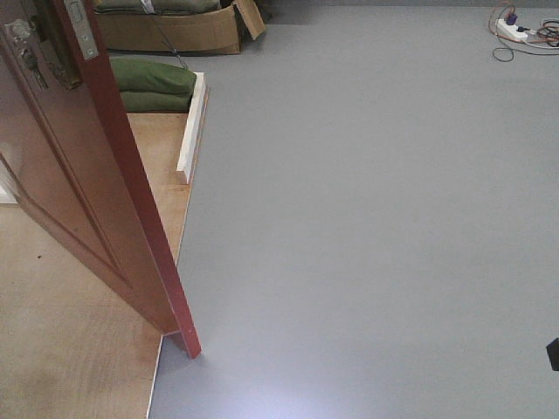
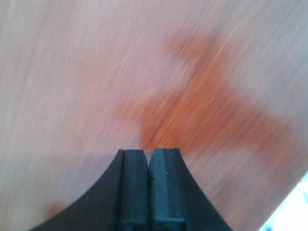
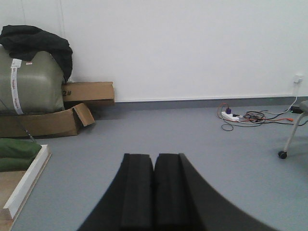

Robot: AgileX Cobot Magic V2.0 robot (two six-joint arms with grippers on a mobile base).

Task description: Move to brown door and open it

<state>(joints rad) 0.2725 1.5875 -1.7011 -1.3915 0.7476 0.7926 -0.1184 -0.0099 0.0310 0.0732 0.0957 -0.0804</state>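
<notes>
- Your left claw [image 2: 150, 159] is closed, its two dark pads pressed together with nothing between them. The wood face of the brown door [image 2: 72, 72] fills the view just ahead, blurred, and you cannot tell whether they touch.
- Your right claw [image 3: 154, 161] is also closed and empty, above the grey floor [image 3: 202, 139].
- In the front view the door stands at the left with its red edge turned toward you. Its bottom corner sits at the seam between the plywood floor [image 1: 70, 349] and the grey floor.
- High on that edge is a metal latch plate [image 1: 80, 26], with the handle [image 1: 31, 57] beside it.
- Farther back lie a white plank [image 1: 192, 122], green sacks [image 1: 153, 78], a cardboard box [image 1: 175, 35] and, far right, a power strip [image 1: 514, 33].
</notes>
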